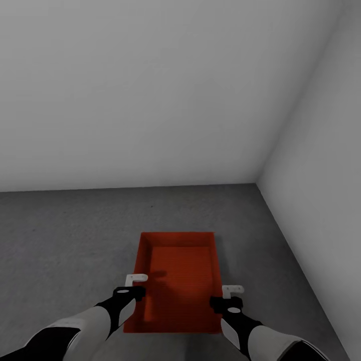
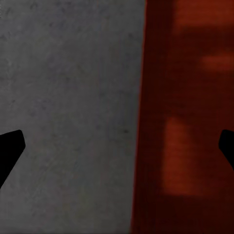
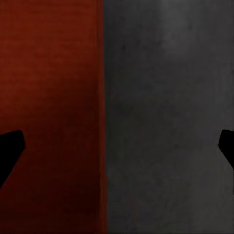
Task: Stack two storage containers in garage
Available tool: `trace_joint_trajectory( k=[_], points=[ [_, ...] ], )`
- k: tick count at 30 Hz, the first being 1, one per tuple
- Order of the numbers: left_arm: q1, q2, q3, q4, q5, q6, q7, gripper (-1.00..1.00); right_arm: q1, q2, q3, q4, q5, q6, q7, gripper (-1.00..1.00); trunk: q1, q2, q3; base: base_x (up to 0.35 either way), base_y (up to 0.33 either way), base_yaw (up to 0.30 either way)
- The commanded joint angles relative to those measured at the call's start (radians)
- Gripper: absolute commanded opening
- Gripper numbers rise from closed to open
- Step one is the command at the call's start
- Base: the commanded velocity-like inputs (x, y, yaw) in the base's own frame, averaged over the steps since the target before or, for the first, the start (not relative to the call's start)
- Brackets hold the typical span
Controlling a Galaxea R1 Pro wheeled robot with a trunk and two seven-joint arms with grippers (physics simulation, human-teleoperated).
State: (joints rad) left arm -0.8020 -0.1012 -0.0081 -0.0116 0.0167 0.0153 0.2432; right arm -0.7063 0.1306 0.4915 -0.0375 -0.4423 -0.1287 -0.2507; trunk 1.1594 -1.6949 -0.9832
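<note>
Resting on the dark grey speckled concrete floor (image 1: 65, 235) near the corner of two plain white-grey walls (image 1: 150, 90), a red-orange rectangular open-top ribbed container (image 1: 180, 281) is seen. Its long walls are straddled by the left gripper (image 1: 136, 285) and the right gripper (image 1: 228, 296). Both grippers are spread wide, nothing being pinched.

Two arms are seen with light grey forearm shells, darkening to black near the elbows. Behind each pincer a black wrist section bearing a small white oval marking is found. The left pincer (image 1: 136, 279) and right pincer (image 1: 232, 290) are fitted with white bracket-shaped mounts; black fingertips (image 2: 9, 151) appear in wrist views.
</note>
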Motion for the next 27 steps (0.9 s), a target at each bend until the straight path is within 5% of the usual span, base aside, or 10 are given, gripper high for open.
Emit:
trace_joint_trajectory(
  k=[1, 27],
  points=[
    [0.000, 0.000, -0.001, -0.001, 0.002, 0.002, 0.003, 1.00, 0.000, 0.000, 0.009, 0.001, -0.010, -0.003, -0.003, 1.00, 0.000, 0.000, -0.001, 0.000, 0.000, 0.000],
    [0.000, -0.001, -0.001, -0.001, 0.002, 0.002, -0.005, 1.00, 0.000, 0.000, 0.009, 0.001, -0.010, -0.010, -0.004, 1.00, -0.012, 0.021, 0.009, 0.000, 0.000, 0.000]
  ],
)
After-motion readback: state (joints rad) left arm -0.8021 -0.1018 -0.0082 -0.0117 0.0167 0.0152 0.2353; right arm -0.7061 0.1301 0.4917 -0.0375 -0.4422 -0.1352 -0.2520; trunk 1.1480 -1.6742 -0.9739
